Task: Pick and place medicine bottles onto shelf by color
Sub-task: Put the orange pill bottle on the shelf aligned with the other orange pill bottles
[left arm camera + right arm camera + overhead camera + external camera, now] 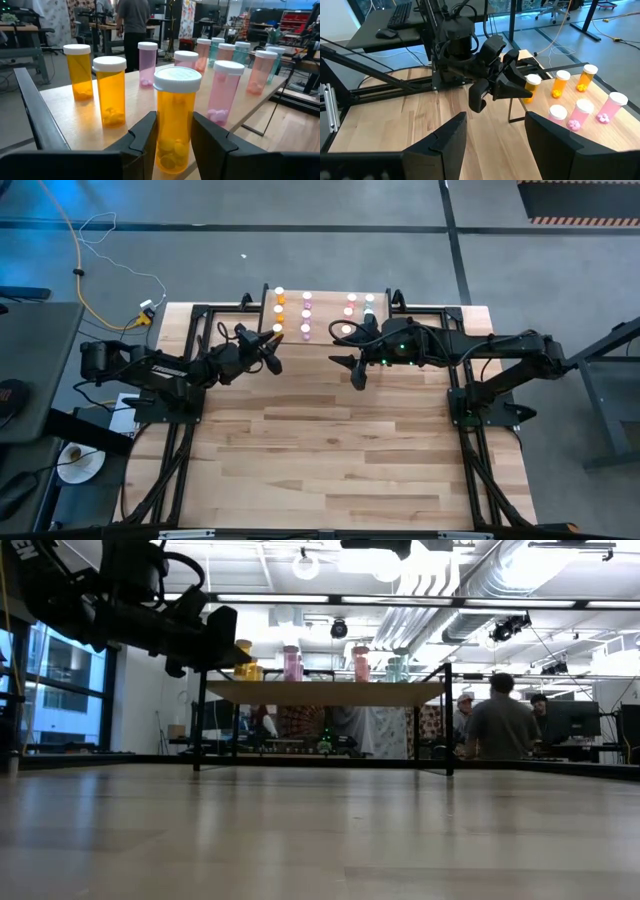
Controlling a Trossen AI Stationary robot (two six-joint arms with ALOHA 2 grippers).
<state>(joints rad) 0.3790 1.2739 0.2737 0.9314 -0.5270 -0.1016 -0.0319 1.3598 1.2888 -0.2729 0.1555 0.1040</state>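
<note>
**No readable text**

You got nothing legible here. The medicine bottles (177,120) carried no labels you could read. The left arm (165,367) had pale lettering along its casing in the high view, too small to make out. In the low view, white letters sat on the dark arm body at the top left corner (22,550), cropped and unreadable. No signs or numbers showed anywhere else.

two dark jointed arms, black angular fingers, green indicator lights.
</note>
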